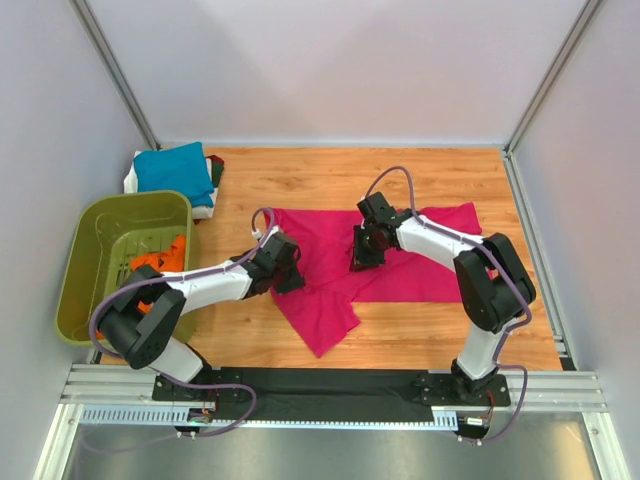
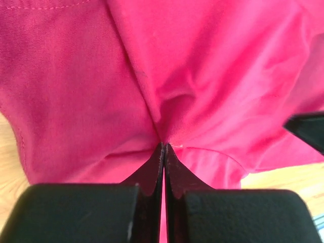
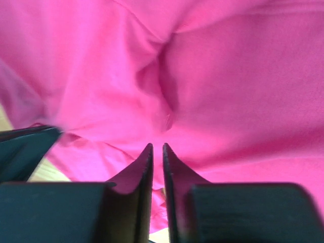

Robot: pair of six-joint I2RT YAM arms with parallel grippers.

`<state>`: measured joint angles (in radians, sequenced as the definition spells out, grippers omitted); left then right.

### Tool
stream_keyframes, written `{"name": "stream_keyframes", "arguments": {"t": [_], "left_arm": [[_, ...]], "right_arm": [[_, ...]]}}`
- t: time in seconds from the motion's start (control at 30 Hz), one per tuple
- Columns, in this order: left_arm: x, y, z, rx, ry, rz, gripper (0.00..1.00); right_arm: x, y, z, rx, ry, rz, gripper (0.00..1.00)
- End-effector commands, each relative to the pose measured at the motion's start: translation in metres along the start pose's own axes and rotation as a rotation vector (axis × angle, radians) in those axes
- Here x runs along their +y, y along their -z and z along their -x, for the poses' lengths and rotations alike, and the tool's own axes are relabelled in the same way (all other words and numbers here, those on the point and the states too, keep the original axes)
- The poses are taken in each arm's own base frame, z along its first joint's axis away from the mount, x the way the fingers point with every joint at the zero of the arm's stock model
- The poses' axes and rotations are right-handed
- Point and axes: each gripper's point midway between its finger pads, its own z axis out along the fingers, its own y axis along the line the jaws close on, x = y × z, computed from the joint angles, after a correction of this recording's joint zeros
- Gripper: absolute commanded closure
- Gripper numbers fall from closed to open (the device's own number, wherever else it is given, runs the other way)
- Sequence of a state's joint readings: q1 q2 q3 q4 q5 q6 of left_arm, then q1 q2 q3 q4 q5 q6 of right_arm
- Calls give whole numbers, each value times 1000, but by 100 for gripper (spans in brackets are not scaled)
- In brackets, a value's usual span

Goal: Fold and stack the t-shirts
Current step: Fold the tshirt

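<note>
A wooden table [image 1: 400,170] stands inside pale walls. The magenta-pink t-shirt [image 1: 410,280] lies spread and rumpled across its middle, under both grippers.

The left gripper [image 1: 290,272] is pressed together on a pinch of this shirt. In its wrist view the cloth puckers at the fingertips [image 2: 160,152], and folds fan out ahead of them.

The right gripper [image 1: 360,258] is just to the right of the left one, over the same shirt. Its jaws stand a narrow slit apart, with a soft bunch of cloth just ahead of the tips.

To the left of the left gripper, an olive-green basket [image 1: 95,225] holds orange t-shirts [image 1: 165,258]. Farther ahead and to the left of that gripper, beyond the basket, a teal-blue t-shirt [image 1: 175,168] lies on a white t-shirt [image 1: 204,206].
</note>
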<state>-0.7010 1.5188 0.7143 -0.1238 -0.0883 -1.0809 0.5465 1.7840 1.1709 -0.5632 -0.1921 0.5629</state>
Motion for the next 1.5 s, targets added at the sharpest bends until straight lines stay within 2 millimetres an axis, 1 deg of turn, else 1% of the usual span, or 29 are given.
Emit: {"name": "stream_keyframes", "arguments": {"t": [0.0,0.1,0.13,0.17,0.2,0.23,0.27,0.3,0.33,0.37,0.4,0.43,0.47,0.5,0.53,0.57,0.6,0.63,0.67,0.7,0.73,0.77,0.8,0.9,1.0,1.1,1.13,1.23,1.47], "left_arm": [[-13,14,12,-34,-31,-30,99],[-28,24,19,-40,-66,-75,87],[-39,31,27,-60,-94,-93,77],[-45,37,34,-77,-110,-103,73],[-54,47,44,-110,-129,-126,68],[-56,54,54,-146,-175,-115,61],[-76,68,74,-199,-192,-149,55],[-82,74,85,-226,-211,-157,50],[-88,80,95,-247,-253,-164,43],[-104,92,116,-289,-253,-194,41],[-109,89,123,-289,-264,-196,40],[-123,95,136,-315,-294,-231,39],[-126,93,145,-326,-306,-236,38],[-131,79,148,-313,-323,-240,38],[-135,74,149,-299,-349,-252,38],[-145,74,158,-314,-350,-265,38],[-144,56,161,-299,-351,-251,38],[-151,51,165,-299,-359,-267,38],[-151,43,167,-296,-354,-257,39],[-145,24,166,-272,-347,-233,39],[-146,17,166,-258,-335,-236,40],[-147,12,173,-257,-320,-235,40],[-142,-4,170,-233,-311,-215,41],[-135,-24,166,-194,-288,-191,43],[-125,-39,160,-171,-275,-164,44],[-113,-51,155,-145,-258,-138,45],[-112,-54,153,-137,-251,-135,46],[-102,-63,148,-113,-232,-119,47],[-89,-76,141,-81,-215,-84,48]], "right_arm": [[-11,-8,-9,44,18,-37,75],[-10,2,1,28,43,-65,65],[-7,10,13,-8,64,-72,63],[-2,21,22,-41,75,-65,61],[-1,30,27,-56,80,-71,58],[-3,39,39,-91,73,-72,57],[5,57,55,-147,72,-47,54],[4,66,63,-171,60,-41,52],[-5,77,78,-210,28,-44,51],[-8,90,90,-256,6,-41,49],[-17,96,98,-285,-17,-56,48],[-42,104,113,-333,-77,-108,48],[-56,111,120,-362,-116,-132,47],[-86,116,130,-394,-184,-167,47],[-102,120,136,-415,-221,-180,47],[-120,122,140,-432,-264,-196,47],[-136,124,145,-455,-311,-204,47],[-168,133,152,-482,-388,-227,47],[-188,134,154,-492,-439,-233,47],[-201,137,161,-522,-469,-226,48],[-222,140,161,-532,-519,-231,48],[-235,136,161,-530,-541,-239,48],[-250,141,166,-556,-563,-252,48],[-277,135,172,-560,-595,-280,49],[-292,131,175,-559,-591,-315,49],[-316,126,179,-551,-594,-404,50],[-323,117,176,-524,-596,-418,50],[-338,111,176,-510,-610,-446,53],[-349,102,178,-491,-607,-459,58]]}}
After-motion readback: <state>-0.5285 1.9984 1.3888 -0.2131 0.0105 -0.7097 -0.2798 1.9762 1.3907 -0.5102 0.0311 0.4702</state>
